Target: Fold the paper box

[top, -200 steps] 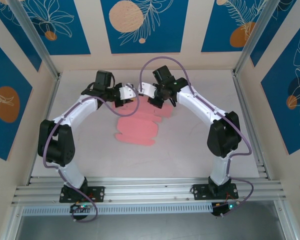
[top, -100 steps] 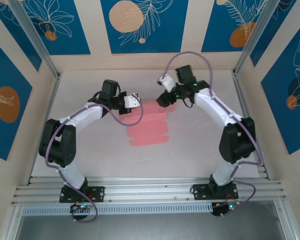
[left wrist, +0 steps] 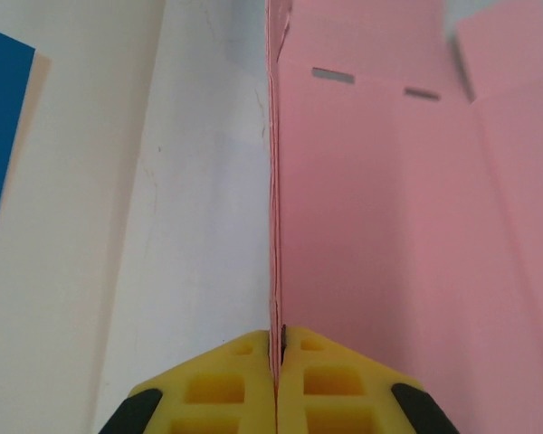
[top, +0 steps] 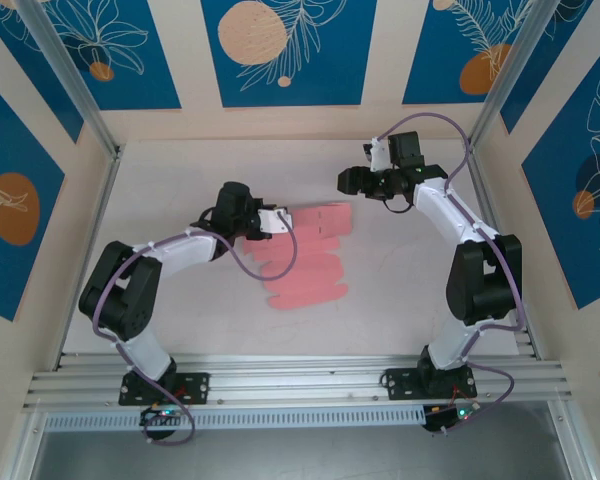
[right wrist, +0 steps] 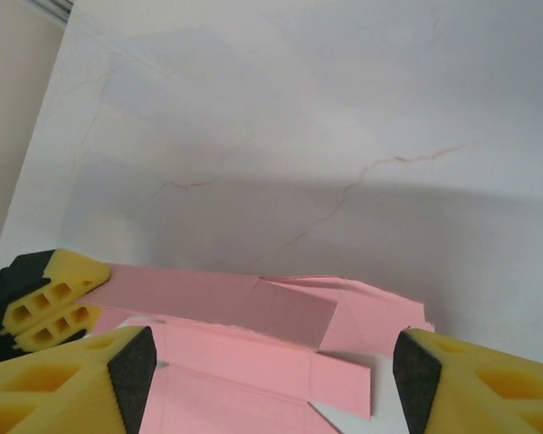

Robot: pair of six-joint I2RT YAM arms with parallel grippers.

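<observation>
The paper box [top: 307,262] is a flat pink cut-out sheet with tabbed edges, lying mid-table. My left gripper [top: 277,222] is shut on its far left edge; in the left wrist view the yellow fingers [left wrist: 235,389] pinch the thin card edge, and the sheet [left wrist: 389,226] spreads away to the right. My right gripper [top: 349,181] hangs open above the sheet's far right corner, apart from it. In the right wrist view the pink flaps [right wrist: 253,362] lie below between its wide-set fingers [right wrist: 471,384], and the left gripper's fingers [right wrist: 50,303] show at the left.
The white table [top: 400,290] has bare room to the right of and in front of the sheet. Beige walls with blue panels [top: 285,50] close in three sides. Aluminium posts [top: 495,85] stand at the back corners, and a rail [top: 300,385] runs along the near edge.
My right gripper has opened, let go of the sheet and drawn back to the right. My left gripper has moved right with the sheet's edge pinched in it, and the sheet has shifted right.
</observation>
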